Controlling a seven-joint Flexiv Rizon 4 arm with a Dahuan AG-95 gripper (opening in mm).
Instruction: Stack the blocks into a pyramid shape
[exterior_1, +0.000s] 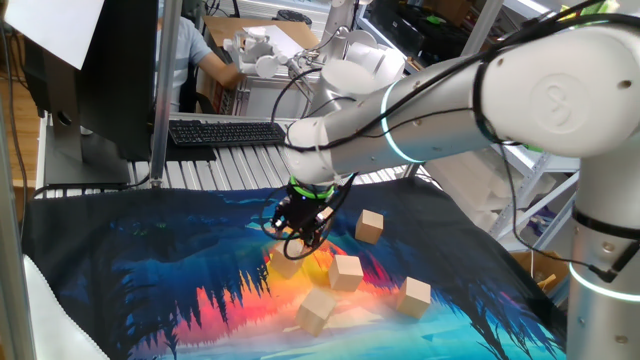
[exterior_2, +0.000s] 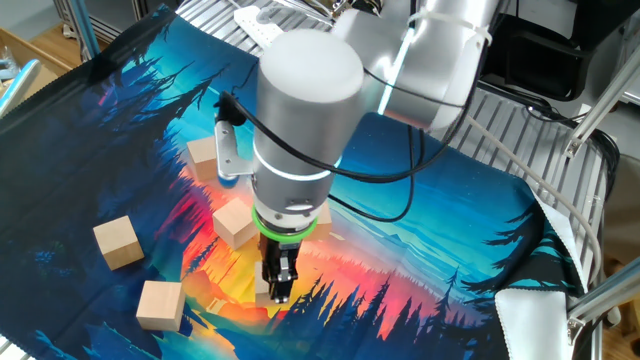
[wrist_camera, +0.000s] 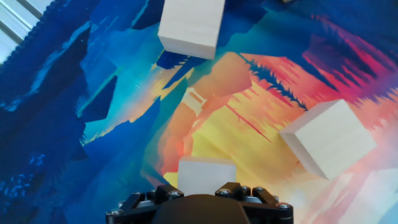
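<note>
Several light tan wooden blocks lie loose on the colourful cloth, none stacked. My gripper (exterior_1: 297, 240) (exterior_2: 278, 288) points straight down near the cloth's middle and is partly open above one block (wrist_camera: 206, 175), not holding it. That block (exterior_1: 285, 265) shows just below the fingers, and it rests on the cloth. Other blocks (exterior_1: 346, 272) lie at the right (exterior_1: 370, 226), beside the gripper, and nearer the front (exterior_1: 316, 310) (exterior_1: 416, 296). Ahead in the hand view lie two blocks (wrist_camera: 191, 25) (wrist_camera: 328, 137).
The printed cloth (exterior_1: 150, 290) covers the table. Behind it are a keyboard (exterior_1: 225, 131), a monitor and a seated person. A metal slatted surface (exterior_2: 500, 130) borders the cloth, and a white cloth (exterior_2: 535, 325) lies at one corner.
</note>
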